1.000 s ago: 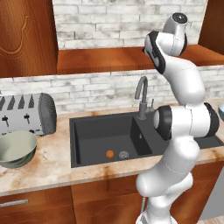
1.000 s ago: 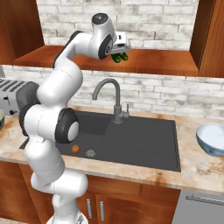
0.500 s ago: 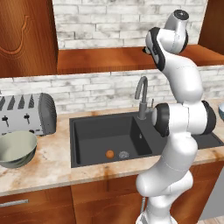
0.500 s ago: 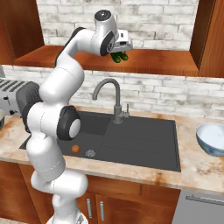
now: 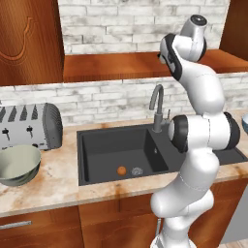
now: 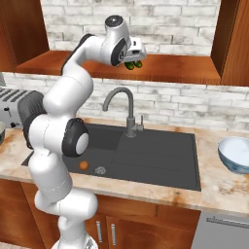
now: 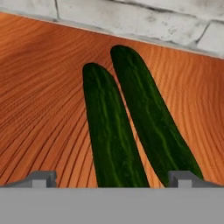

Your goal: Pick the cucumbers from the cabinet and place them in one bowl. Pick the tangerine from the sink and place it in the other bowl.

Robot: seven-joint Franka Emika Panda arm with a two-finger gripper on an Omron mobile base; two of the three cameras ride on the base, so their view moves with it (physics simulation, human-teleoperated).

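Two dark green cucumbers (image 7: 131, 131) lie side by side on the wooden shelf of the cabinet (image 7: 43, 87), pointing toward the brick back wall. My gripper (image 7: 112, 178) is open at their near ends, one fingertip (image 7: 41, 177) to the left of the pair, the other over the right cucumber. From the right base view the cucumbers (image 6: 132, 64) sit just under my hand at the front of the cabinet (image 6: 180, 70) shelf. The tangerine (image 5: 121, 170) rests in the sink (image 5: 104, 145) beside the drain. The grey-green bowl (image 5: 17, 164) stands on the left counter, the pale blue bowl (image 6: 236, 153) on the right counter.
A grey toaster (image 5: 29, 126) stands behind the grey-green bowl. The curved tap (image 6: 124, 104) rises behind the sink, below the shelf. Carved cabinet doors (image 5: 26, 38) flank the open bay. My arm reaches up over the sink's drainboard.
The arm's upper links have shifted only slightly at the shelf. The cucumbers, tangerine and bowls lie where they were.
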